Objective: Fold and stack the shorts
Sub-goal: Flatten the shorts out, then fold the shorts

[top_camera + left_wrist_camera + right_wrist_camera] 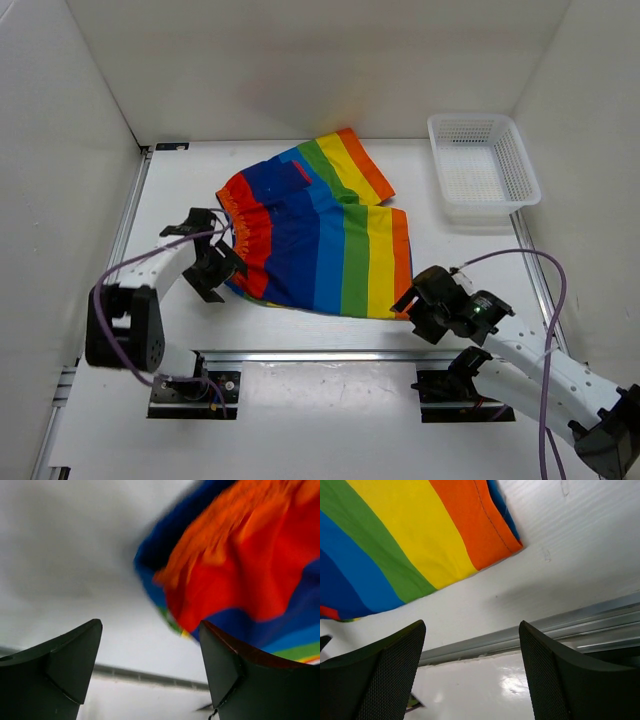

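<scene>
The rainbow-striped shorts (320,235) lie spread on the white table, waistband to the left, legs to the right and far right. My left gripper (213,262) is open and empty just left of the red-orange waistband (235,555). My right gripper (415,310) is open and empty by the near right orange corner of the shorts (485,535), a little in front of it. Neither gripper touches the cloth.
A white plastic mesh basket (482,168) stands at the back right. A metal rail (320,355) runs along the table's near edge, also in the right wrist view (545,630). White walls close in the table on the left, back and right.
</scene>
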You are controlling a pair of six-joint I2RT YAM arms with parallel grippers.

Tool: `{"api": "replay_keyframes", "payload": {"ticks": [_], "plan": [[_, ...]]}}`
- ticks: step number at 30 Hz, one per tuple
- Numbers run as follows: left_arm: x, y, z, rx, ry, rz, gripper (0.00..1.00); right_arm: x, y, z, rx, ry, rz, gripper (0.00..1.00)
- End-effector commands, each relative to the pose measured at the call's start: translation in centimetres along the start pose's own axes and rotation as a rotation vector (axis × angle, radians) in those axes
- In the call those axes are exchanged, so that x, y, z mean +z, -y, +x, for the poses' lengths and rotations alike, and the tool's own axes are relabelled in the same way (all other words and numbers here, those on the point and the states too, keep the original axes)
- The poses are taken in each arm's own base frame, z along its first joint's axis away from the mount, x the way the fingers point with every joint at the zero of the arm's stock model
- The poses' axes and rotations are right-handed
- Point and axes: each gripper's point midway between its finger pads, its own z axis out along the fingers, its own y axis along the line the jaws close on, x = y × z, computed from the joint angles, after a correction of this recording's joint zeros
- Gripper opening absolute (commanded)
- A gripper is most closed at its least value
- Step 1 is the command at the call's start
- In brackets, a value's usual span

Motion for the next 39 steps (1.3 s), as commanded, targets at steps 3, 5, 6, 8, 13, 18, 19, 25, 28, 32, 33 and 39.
{"api": "replay_keyframes", "payload": {"ticks": [3,5,6,8,13,18,19,25,28,32,33,39], "plan": [[1.8,2.8,-4.6,0.045,0.100,-0.029,0.85,0.9,-1.0,1.4,0.196,-0.082,-0.092,0.80],[3.2,2.6,-4.5,0.052,0.075,-0.067,0.80,1.9,0.0,1.8,0.224,-0.093,-0.067,0.80],[3.5,2.8,-4.7,0.051,0.071,-0.072,0.76,2.1,0.0,1.8,0.246,-0.098,-0.070,0.80],[3.9,2.9,-4.8,0.051,0.063,-0.081,0.53,2.5,0.2,2.0,0.254,-0.101,-0.056,0.79],[3.9,3.4,-5.1,0.060,0.058,-0.073,0.10,3.9,0.2,1.4,0.267,-0.065,0.000,0.75],[3.3,3.5,-5.1,0.061,0.072,-0.057,0.10,5.6,-0.3,-0.2,0.285,0.023,0.027,0.71],[3.3,3.6,-5.0,0.061,0.064,-0.050,0.10,5.9,-0.3,-0.5,0.284,0.039,0.032,0.70],[2.1,4.3,-5.0,0.064,0.079,-0.003,0.10,7.5,0.2,-1.7,0.306,0.091,0.114,0.55],[1.3,4.5,-4.9,0.103,0.083,0.013,0.10,7.5,-1.2,-3.4,0.270,0.127,0.109,0.28],[-1.5,5.8,-6.9,0.183,0.134,0.002,0.10,5.0,-4.9,-8.8,0.175,0.265,0.087,0.00],[-2.7,6.2,-7.6,0.197,0.156,0.001,0.10,4.1,-6.0,-10.0,0.153,0.293,0.076,0.00],[-16.4,12.2,-11.7,0.274,0.374,0.173,0.10,-6.6,-15.9,-19.0,-0.089,0.565,-0.094,0.00]]}}
